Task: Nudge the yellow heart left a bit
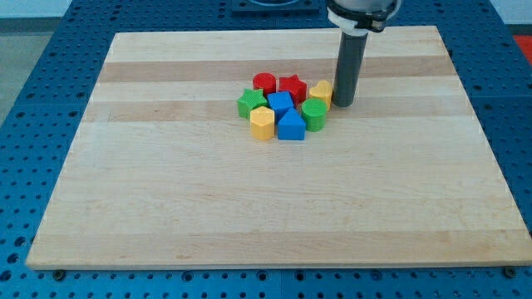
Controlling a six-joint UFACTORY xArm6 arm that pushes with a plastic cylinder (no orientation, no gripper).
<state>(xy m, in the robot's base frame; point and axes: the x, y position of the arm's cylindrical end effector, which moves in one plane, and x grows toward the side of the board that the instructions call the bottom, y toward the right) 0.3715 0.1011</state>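
So the near part of the wooden tabletop is just bare striped planks, sitting on a blue pegboard-looking base that shows around the edges.

All the blocks are bunched up in one tight cluster a bit above the middle of the view. Nearest row, at the view's bottom of the cluster: a yellow hexagon-ish block on the left and a blue triangle right next to it, touching or close to it. Just to the right and slightly further back is a green cylinder.

Middle of the bunch: a green block on the view's left (shape is hard to call, kind of star-like) and a blue block wedged in the centre, maybe a pentagon or cube.

Back row: a red cylinder, then a red star beside it, and the yellow heart at the right end of the cluster, just behind the green cylinder.

My tip is down on the tabletop right up against the heart's right side, touching it or as good as. The dark rod goes straight up to the arm's mount at the view's top.

No jaws on this rig, so nothing to report there.
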